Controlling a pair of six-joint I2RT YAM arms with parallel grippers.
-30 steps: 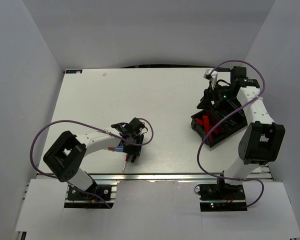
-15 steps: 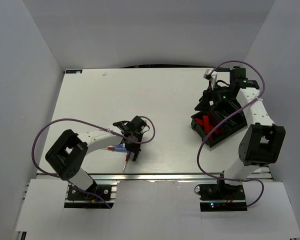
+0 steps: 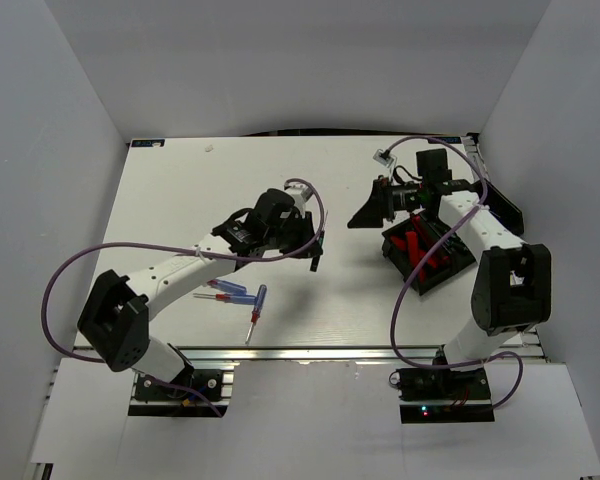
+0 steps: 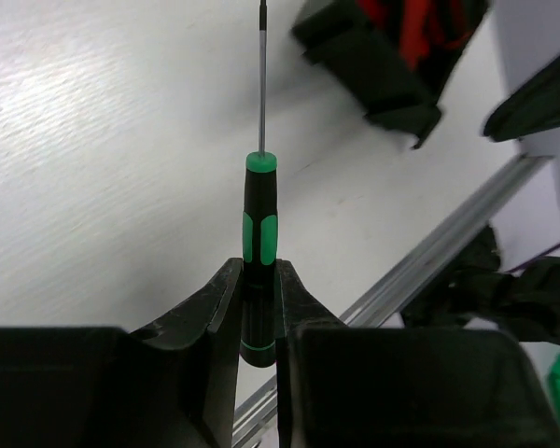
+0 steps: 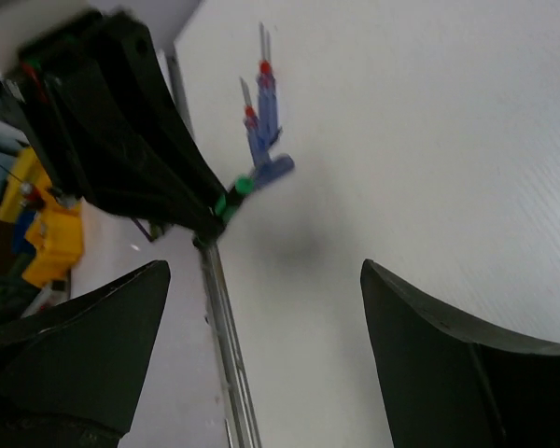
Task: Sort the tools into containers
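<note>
My left gripper [image 3: 315, 252] is shut on a black-green screwdriver [image 4: 259, 233], held above the table with its thin shaft pointing forward in the left wrist view. Its tip points toward the far side of the table, left of the black bin [image 4: 373, 65] holding red-and-black knives [image 4: 429, 28]. In the top view that bin [image 3: 412, 268] lies at the right with the knives [image 3: 418, 248] inside. A second bin beside it is mostly hidden under my right arm. My right gripper [image 3: 364, 212] is open and empty, just left of the bins. Clear blue-and-red screwdrivers [image 3: 232, 292] lie near the front edge.
In the right wrist view the blue screwdrivers [image 5: 263, 126] lie far off, and the left gripper's body [image 5: 121, 140] crosses the upper left. The table's metal front rail [image 3: 280, 352] runs along the near edge. Grey walls enclose the table.
My left gripper has risen from the near table and swung far and right with the black-green screwdriver in it. My right gripper has moved left, off the bins.
</note>
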